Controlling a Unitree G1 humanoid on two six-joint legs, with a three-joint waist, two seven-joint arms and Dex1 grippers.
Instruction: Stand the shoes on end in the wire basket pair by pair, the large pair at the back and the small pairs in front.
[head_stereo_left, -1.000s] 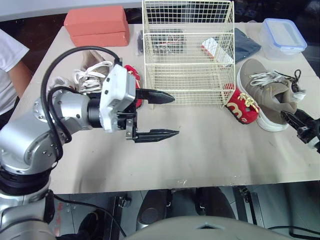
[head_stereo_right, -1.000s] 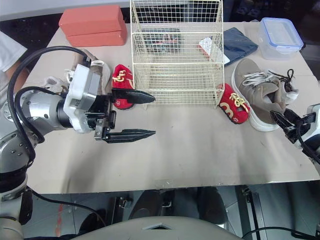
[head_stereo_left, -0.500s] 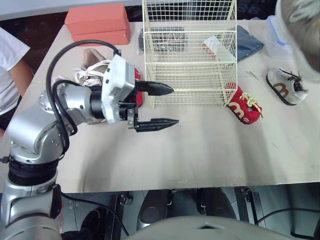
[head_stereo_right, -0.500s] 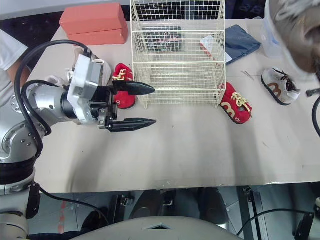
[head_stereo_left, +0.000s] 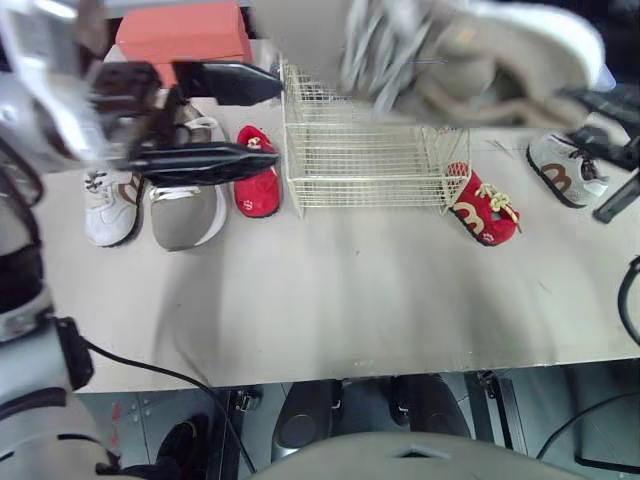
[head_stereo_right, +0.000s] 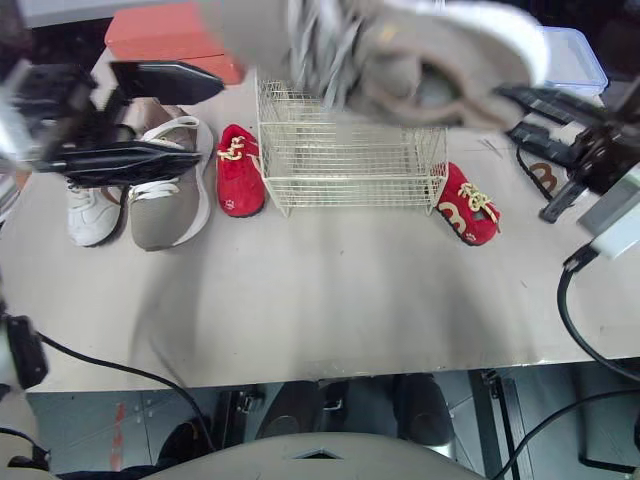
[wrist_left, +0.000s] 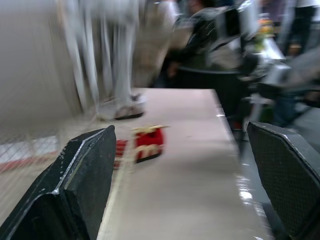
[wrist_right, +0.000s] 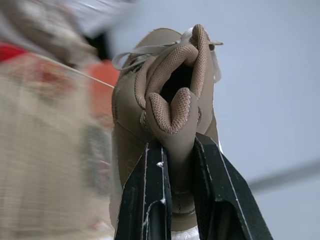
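The right gripper (wrist_right: 175, 142) has its two fingers pinched tight on the heel of a big tan shoe (head_stereo_left: 470, 60). That shoe is up in the air over the wire basket (head_stereo_left: 365, 150). The left gripper (head_stereo_left: 278, 118) is held up with its fingers wide apart. On the table (head_stereo_left: 350, 290), the other tan shoe (head_stereo_left: 185, 205) and a white shoe (head_stereo_left: 103, 200) lie left of the basket. A red shoe (head_stereo_left: 257, 175) lies just beside the basket's left side, and a second red shoe (head_stereo_left: 485, 210) by its right corner.

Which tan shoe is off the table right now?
The tan shoe clamped in the right claw, held in the air; its mate lies flat on the table left of the wire basket.
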